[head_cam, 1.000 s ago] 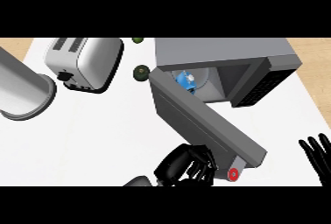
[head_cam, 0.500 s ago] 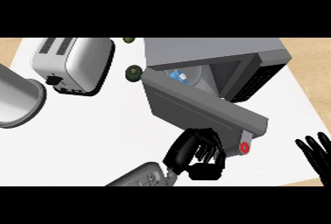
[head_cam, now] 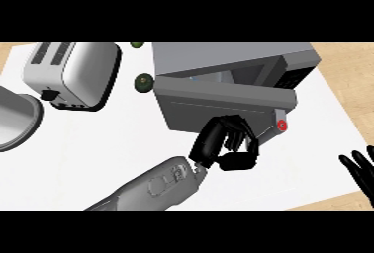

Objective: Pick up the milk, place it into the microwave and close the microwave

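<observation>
The grey microwave stands at the back of the white counter. Its door is swung most of the way towards the body, leaving a narrow gap along the top. Through that gap only a sliver of the milk shows; the rest is hidden inside. My left hand is against the door's outer face near its lower edge, fingers curled and holding nothing. A red knob sits at the door's right corner. My right hand rests open at the right edge, fingers up.
A silver toaster stands at the back left. A large grey round vessel sits at the left edge. Two small dark green objects lie between the toaster and the microwave.
The door has swung from wide open to nearly closed, my left hand following it up and to the right. The milk has gone almost out of sight. The right hand has stayed put.
</observation>
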`<action>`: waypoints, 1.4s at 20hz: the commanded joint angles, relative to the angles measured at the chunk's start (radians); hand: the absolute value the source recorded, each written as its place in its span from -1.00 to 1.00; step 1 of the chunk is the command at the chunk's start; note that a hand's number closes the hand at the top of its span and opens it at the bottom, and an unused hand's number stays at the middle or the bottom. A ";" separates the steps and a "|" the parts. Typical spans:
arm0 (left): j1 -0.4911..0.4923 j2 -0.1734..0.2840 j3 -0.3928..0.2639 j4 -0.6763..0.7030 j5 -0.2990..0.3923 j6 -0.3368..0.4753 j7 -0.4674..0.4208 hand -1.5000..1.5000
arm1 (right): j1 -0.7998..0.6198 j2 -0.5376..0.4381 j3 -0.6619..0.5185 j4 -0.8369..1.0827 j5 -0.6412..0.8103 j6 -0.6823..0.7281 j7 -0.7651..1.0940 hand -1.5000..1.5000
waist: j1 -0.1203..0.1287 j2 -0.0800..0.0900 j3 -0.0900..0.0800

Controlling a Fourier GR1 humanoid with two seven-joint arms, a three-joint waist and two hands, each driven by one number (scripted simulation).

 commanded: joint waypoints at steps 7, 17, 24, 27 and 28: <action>-0.155 -0.001 0.088 0.156 0.169 0.001 -0.068 1.00 | -0.012 -0.024 -0.003 -0.070 -0.071 -0.053 0.083 -1.00 | -0.029 0.017 0.001; -0.216 -0.001 0.136 0.237 0.295 -0.039 -0.140 1.00 | -0.044 -0.064 -0.033 -0.092 -0.123 -0.081 0.133 -1.00 | -0.040 0.030 0.002; -0.196 -0.001 0.164 0.253 0.381 -0.039 -0.164 1.00 | -0.045 -0.073 -0.053 -0.093 -0.164 -0.068 0.131 -1.00 | -0.065 0.040 0.003; -0.195 -0.001 0.169 0.256 0.407 -0.014 -0.173 1.00 | -0.066 -0.077 -0.060 -0.094 -0.176 -0.077 0.135 -1.00 | -0.054 0.041 0.003; -0.199 -0.001 0.177 0.262 0.415 -0.018 -0.175 1.00 | -0.070 -0.073 -0.055 -0.101 -0.181 -0.072 0.131 -1.00 | -0.047 0.040 0.004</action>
